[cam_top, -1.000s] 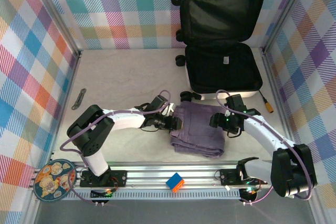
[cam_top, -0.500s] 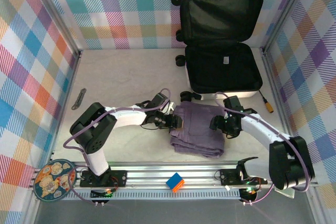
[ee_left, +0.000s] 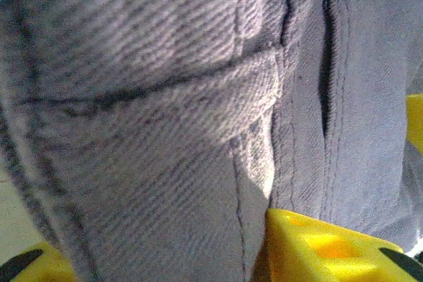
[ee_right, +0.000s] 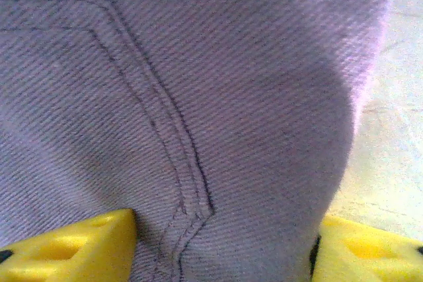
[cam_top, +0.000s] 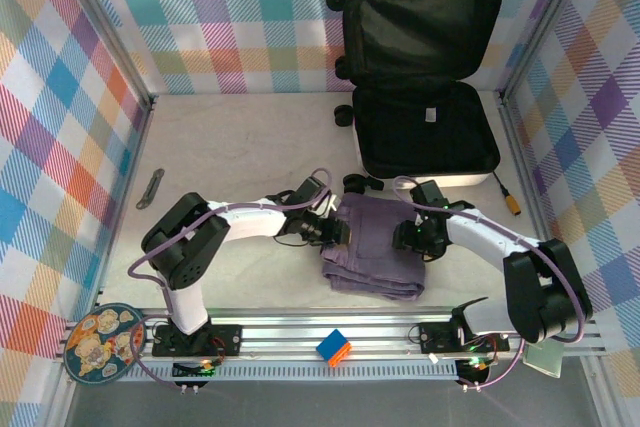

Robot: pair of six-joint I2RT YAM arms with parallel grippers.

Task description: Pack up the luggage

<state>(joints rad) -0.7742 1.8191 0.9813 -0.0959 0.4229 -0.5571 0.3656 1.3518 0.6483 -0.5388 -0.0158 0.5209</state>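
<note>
1. A pale beige tabletop (cam_top: 230, 147) sits inside a booth whose walls (cam_top: 200, 17) are covered in pastel plaid cloth. A silver metal rail (cam_top: 300, 332) runs along the near edge.
2. The luggage (cam_top: 420, 127), a white hard-shell suitcase with black lining, lies open at the far right of the tabletop. Its base lies flat, and its lid stands up against the back wall.
3. The suitcase's long axis runs left to right. Its black wheels point left, and the hinge runs along the far side of the base.
4. A folded purple garment (cam_top: 378, 247) of denim-like cloth lies just in front of the luggage, close to its near rim.
5. The left pincer (cam_top: 340, 235) is at the garment's left edge. In its wrist view, bunched purple cloth (ee_left: 165, 130) lies between its yellow fingers (ee_left: 317, 242). I cannot tell whether it is clenched on the cloth.
6. The right pincer (cam_top: 412, 239) is at the garment's right edge. Its yellow fingers (ee_right: 73, 246) stand on either side of the cloth (ee_right: 198, 97). I cannot tell whether they are gripping it.
7. A coloured cube (cam_top: 334, 347) rests on the rail, and a patterned round plate (cam_top: 102, 341) sits at the near left corner.
8. A screwdriver (cam_top: 508, 197) lies just right of the luggage.
</note>
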